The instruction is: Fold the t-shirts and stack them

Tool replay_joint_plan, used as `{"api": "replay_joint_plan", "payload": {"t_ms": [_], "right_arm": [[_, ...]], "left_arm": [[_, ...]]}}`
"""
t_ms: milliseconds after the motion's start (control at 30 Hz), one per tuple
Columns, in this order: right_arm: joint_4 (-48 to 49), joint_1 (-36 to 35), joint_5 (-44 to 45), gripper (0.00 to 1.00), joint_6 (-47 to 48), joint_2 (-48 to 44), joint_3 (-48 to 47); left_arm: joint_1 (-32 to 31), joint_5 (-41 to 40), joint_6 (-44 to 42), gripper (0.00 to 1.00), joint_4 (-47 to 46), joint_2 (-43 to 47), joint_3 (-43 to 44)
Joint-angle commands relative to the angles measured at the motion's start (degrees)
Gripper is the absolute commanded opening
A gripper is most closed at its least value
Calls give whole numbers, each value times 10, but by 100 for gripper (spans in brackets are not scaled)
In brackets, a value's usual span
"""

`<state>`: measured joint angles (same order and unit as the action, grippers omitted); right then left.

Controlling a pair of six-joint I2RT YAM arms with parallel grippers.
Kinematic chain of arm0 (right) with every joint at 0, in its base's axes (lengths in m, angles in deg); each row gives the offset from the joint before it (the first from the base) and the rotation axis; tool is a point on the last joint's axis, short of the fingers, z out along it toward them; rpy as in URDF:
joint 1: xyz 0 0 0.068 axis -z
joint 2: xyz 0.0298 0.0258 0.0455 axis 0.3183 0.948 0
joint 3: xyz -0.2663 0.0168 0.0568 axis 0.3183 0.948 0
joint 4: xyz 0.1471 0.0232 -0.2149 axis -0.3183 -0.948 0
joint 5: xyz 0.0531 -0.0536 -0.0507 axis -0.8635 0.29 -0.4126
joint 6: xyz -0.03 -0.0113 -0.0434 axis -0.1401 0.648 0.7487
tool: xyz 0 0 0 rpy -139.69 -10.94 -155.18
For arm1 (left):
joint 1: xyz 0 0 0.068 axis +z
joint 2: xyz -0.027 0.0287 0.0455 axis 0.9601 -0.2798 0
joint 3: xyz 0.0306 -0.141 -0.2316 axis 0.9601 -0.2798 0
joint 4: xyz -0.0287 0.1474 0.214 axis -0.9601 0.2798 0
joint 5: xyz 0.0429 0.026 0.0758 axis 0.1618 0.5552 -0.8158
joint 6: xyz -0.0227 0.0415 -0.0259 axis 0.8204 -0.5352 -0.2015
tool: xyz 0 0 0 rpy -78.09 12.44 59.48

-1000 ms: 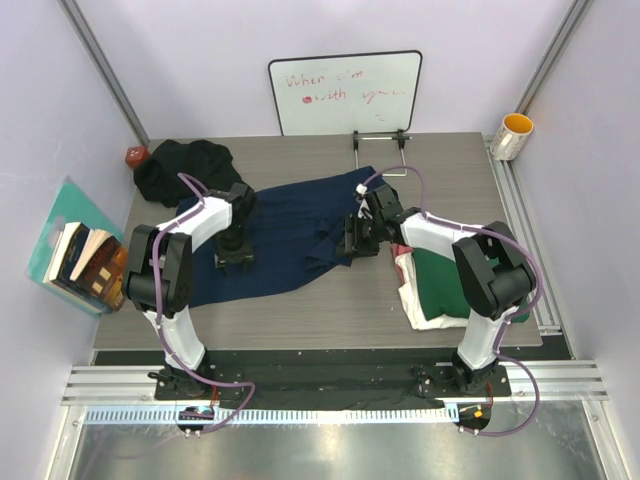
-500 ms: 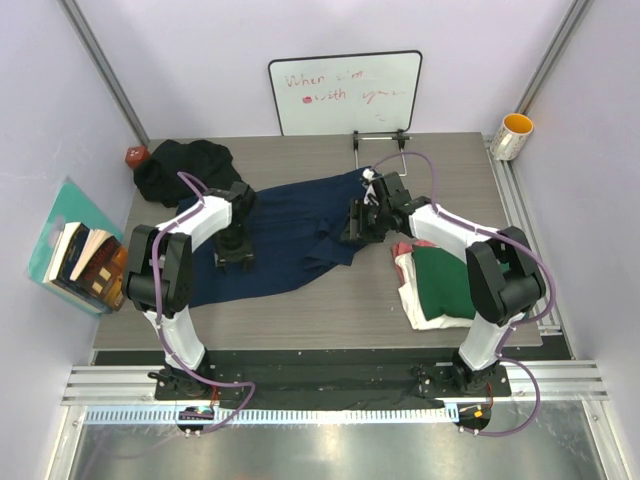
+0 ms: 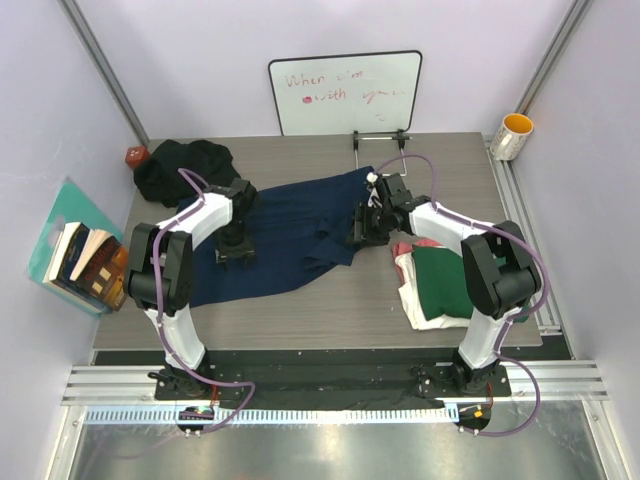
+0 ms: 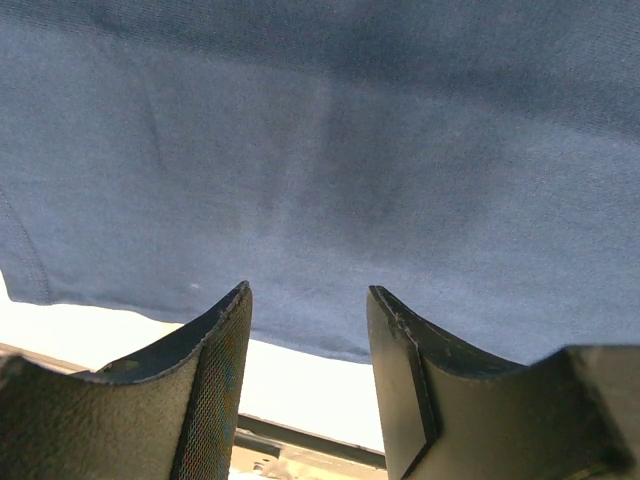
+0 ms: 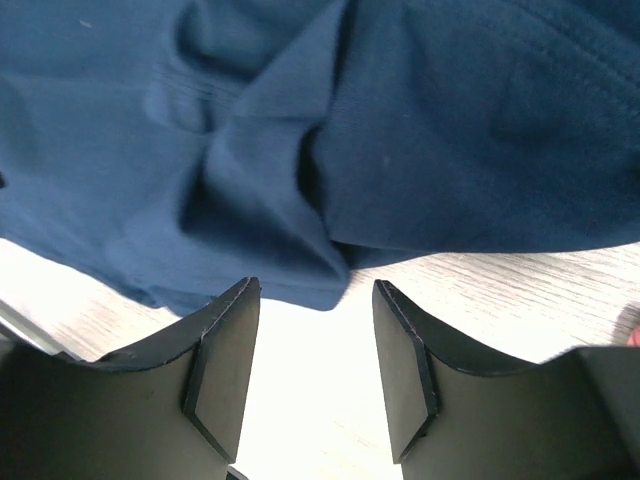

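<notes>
A navy blue t-shirt (image 3: 290, 225) lies spread and rumpled across the middle of the table. My left gripper (image 3: 235, 255) hovers low over its left part, open with nothing between the fingers; navy cloth (image 4: 320, 150) fills that wrist view. My right gripper (image 3: 361, 232) stands open and empty at the shirt's right edge, just short of a bunched fold (image 5: 330, 270). A black t-shirt (image 3: 185, 165) sits crumpled at the back left. At the right, a folded dark green t-shirt (image 3: 445, 280) rests on a cream-white one (image 3: 420, 315), with a pink-red one (image 3: 403, 246) peeking out.
A whiteboard (image 3: 345, 92) with red writing leans on the back wall, with a small metal stand (image 3: 380, 140) in front of it. A yellow-rimmed mug (image 3: 512, 135) stands at the back right. Books (image 3: 85, 262) lie off the table's left edge, and a red object (image 3: 135, 155) sits at the back left corner.
My right gripper has shifted a little toward the back and right along the navy shirt's edge. The left arm has stayed in place.
</notes>
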<state>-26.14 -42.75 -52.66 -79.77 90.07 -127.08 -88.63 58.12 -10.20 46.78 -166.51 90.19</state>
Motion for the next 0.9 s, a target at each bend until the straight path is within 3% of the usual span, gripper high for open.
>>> {"api": "replay_joint_plan", "payload": {"t_ms": [0, 767, 867], "right_arm": [[-1, 0, -8, 55, 7, 14, -24], [52, 0, -93, 52, -9, 53, 3], [57, -1, -98, 47, -11, 53, 3]], "left_arm": [[1, -9, -9, 51, 5, 0, 7], [1, -6, -8, 51, 0, -7, 8], [2, -6, -8, 51, -1, -8, 8]]}}
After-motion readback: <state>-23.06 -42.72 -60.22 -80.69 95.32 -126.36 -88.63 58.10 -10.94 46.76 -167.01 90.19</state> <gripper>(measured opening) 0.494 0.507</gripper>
